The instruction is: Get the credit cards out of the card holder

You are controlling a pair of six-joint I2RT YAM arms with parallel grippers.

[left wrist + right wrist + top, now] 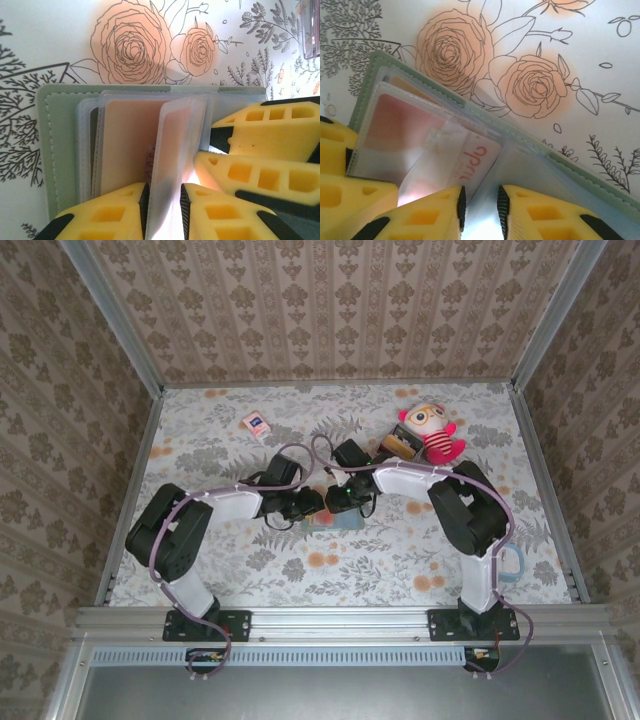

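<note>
Card holder (pixel 60 150): open | credit cards (pixel 125 145): seated inside, none out | left gripper (pixel 164 200): part open around a clear sleeve | right gripper (pixel 479 202): opening at a clear sleeve (pixel 175 150) | extraction outstanding.

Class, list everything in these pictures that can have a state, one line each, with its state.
card holder, open, lying flat
credit cards, inside the holder, not yet taken out
left hand, part open around a clear sleeve
right hand, opening at a clear sleeve
plush toy, lying down
</note>
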